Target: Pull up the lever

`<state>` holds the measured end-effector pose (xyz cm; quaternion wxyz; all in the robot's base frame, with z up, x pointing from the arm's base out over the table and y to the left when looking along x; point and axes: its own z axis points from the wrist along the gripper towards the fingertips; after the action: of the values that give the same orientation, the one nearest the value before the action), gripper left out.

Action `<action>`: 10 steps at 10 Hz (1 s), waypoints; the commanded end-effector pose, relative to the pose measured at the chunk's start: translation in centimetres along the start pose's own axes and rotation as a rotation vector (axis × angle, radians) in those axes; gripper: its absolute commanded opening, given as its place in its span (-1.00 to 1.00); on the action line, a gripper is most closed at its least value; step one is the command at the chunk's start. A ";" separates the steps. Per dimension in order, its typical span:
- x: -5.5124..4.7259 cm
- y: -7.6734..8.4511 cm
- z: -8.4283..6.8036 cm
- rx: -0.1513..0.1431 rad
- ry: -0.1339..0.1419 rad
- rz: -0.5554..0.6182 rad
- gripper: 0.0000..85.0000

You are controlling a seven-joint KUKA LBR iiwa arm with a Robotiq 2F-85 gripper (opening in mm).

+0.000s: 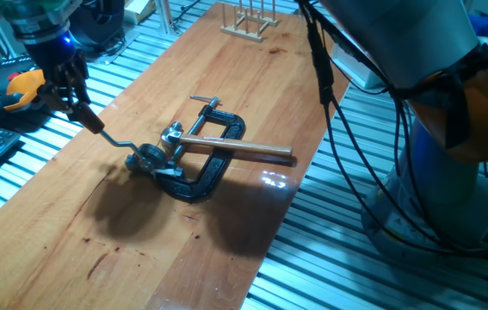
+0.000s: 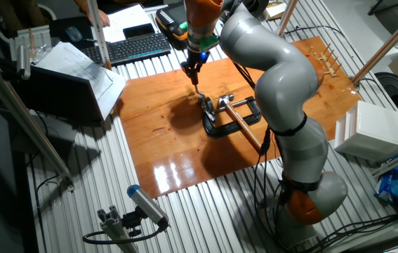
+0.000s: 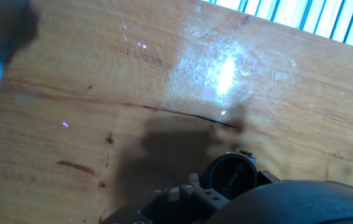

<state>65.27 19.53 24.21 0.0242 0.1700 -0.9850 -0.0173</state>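
The lever (image 1: pixel 116 140) is a thin bent silver arm that runs from a silver pivot mechanism (image 1: pixel 151 158) out to a small dark knob (image 1: pixel 94 123). My gripper (image 1: pixel 84 110) comes down from the upper left and is shut on the knob, holding that end well above the wooden table (image 1: pixel 71 232). In the other fixed view the gripper (image 2: pixel 194 74) sits just above the lever (image 2: pixel 200 93) and the mechanism (image 2: pixel 209 109). The hand view shows the table and a dark round part of the mechanism (image 3: pixel 229 175); my fingers are hidden there.
A black C-clamp (image 1: pixel 205 172) lies on the table by the mechanism, with a brown-handled hammer lying across it. A wooden rack (image 1: pixel 249 21) stands at the far end. A keyboard (image 2: pixel 134 47) and an orange tool (image 1: pixel 23 86) lie off the table.
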 end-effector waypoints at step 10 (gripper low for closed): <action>-0.2 0.0 0.5 -0.002 -0.014 0.032 -0.20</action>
<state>65.51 19.63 23.79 0.0169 0.1537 -0.9878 -0.0193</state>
